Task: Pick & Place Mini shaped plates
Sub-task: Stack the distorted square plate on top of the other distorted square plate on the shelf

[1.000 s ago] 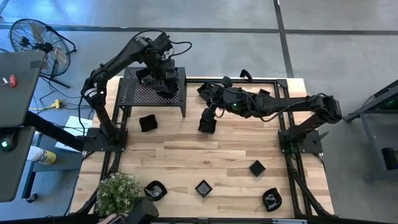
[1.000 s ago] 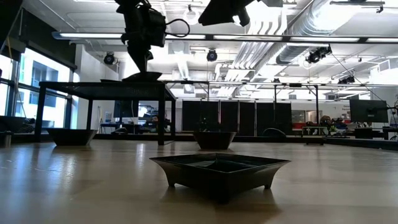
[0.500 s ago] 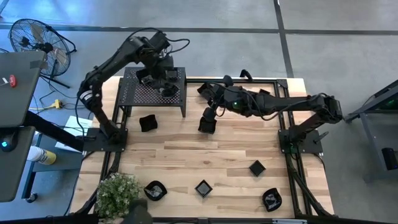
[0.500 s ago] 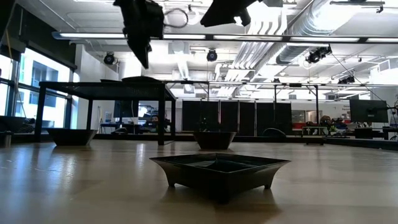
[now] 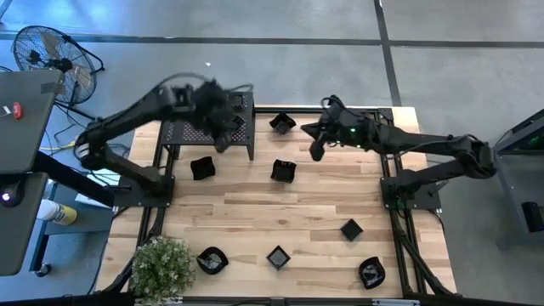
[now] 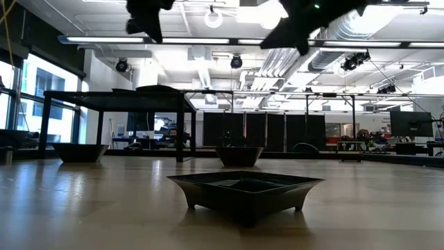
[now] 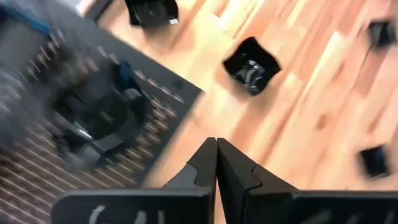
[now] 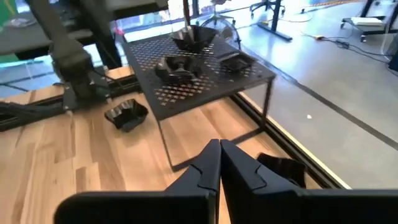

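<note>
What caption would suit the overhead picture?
Two arms with shut grippers, left and right, above a table of small black plates and a shelf.

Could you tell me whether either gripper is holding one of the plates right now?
No. The left gripper and the right gripper are both shut on nothing.

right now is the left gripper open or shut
Shut and empty. In its wrist view the left gripper has both dark fingers pressed together, nothing between them, above the edge of the perforated shelf.
</note>
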Controlling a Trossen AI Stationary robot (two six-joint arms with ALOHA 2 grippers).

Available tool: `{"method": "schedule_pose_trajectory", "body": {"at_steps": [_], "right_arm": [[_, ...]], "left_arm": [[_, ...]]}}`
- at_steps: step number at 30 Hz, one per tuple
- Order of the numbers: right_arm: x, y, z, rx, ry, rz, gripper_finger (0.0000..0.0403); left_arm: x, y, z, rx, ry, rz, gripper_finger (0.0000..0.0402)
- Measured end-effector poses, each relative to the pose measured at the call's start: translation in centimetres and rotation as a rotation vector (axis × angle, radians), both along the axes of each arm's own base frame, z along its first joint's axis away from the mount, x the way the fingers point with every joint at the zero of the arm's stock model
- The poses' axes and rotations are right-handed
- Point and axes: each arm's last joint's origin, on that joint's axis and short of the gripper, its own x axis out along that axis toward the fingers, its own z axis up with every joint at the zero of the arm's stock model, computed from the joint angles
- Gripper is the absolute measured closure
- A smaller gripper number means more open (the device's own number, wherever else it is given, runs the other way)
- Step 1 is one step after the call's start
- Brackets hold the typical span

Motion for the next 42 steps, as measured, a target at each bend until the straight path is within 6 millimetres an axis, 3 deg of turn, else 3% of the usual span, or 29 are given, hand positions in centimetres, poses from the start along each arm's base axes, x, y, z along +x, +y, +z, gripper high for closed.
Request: {"method": "schedule_pose_trajectory", "body": {"at_steps": [6,11,20,27,34,42], "right_arm": [[-2.9,-0.1,-0.5,-0.003,-0.039,-0.016,0.0400],[-4.4,-0.2,-0.2,-0.007,-0.068,-0.001,0.0399],[-4.8,-0.3,-0.2,0.010,-0.072,0.050,0.0400],[-4.8,-0.3,-0.3,-0.001,-0.057,0.057,0.0399],[-4.8,-0.3,-0.3,-0.003,-0.057,0.058,0.0399],[-4.8,-0.3,-0.3,-0.006,-0.061,0.056,0.0399]], "left_arm": [[-2.4,-4.7,-3.8,-0.147,-0.046,0.360,0.0401],[-4.9,-6.6,-6.5,-0.195,-0.079,0.656,0.0401],[-6.6,-6.8,-12.1,-0.191,0.050,0.911,0.0401],[-8.0,-6.9,-15.3,-0.267,-0.003,1.020,0.0401],[-10.2,-7.0,-17.6,-0.335,-0.059,1.099,0.0401],[-9.7,-6.9,-18.9,-0.299,-0.034,1.130,0.0373]]}}
